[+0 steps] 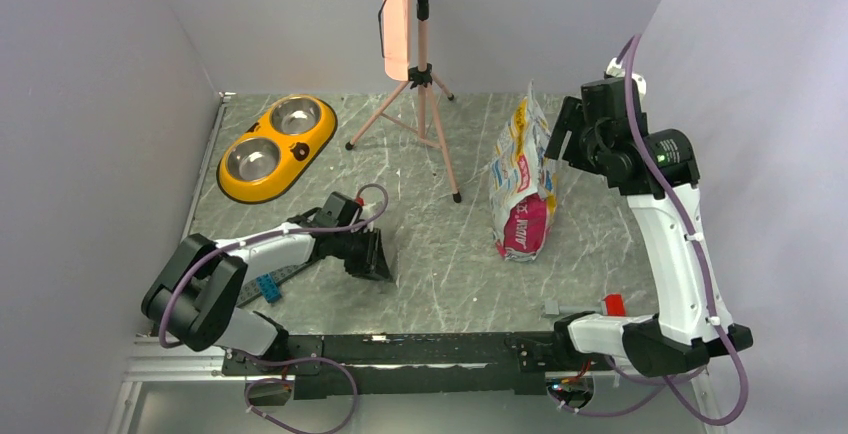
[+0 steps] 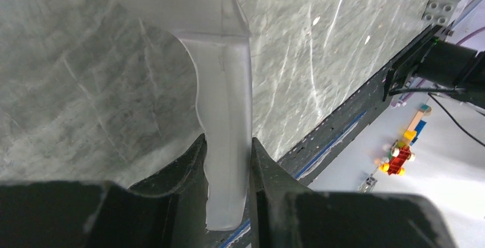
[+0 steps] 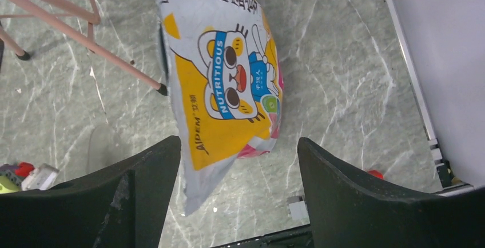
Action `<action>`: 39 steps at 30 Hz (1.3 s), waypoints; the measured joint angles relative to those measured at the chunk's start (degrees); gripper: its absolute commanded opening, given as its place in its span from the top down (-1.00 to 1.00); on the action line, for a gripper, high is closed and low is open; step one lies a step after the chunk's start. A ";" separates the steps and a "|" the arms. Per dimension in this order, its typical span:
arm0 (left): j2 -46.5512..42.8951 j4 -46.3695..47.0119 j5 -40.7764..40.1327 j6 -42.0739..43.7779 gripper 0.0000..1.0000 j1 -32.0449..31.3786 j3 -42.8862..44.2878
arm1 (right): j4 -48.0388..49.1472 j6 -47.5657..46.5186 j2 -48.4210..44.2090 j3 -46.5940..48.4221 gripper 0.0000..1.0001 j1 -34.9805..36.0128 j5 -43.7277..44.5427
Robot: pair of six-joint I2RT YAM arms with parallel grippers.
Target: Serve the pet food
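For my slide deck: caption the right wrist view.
Open right claw framing the cartoon-cat pet food bag on the marbled table, pink tripod legs at left.

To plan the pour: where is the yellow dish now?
In the top view, the yellow dish lies far left on the table, left of the pink tripod and beyond the left arm's fingers.

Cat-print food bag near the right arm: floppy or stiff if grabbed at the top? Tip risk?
Likely floppy: the bag is creased soft film, its top pinched thin. Probably bottom-heavy; the lower part bulges. Pushed high it may topple, standing tall on a narrow base.
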 measured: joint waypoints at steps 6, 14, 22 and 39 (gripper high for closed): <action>1.33 3.69 3.34 0.90 1.00 1.66 -2.75 | -0.09 -3.04 1.46 3.13 -0.59 -3.41 -5.05; 2.45 3.82 3.67 2.54 0.81 1.99 -2.56 | -0.09 -5.68 1.77 4.50 -0.59 -6.32 -7.41; 3.43 1.11 2.12 4.57 0.54 2.14 -0.59 | -1.11 -5.68 4.70 6.71 -0.59 -12.79 -6.47; -7.56 -11.02 -1.22 5.05 -0.42 2.62 2.64 | 1.95 -6.99 5.22 2.67 -0.68 -14.47 -11.80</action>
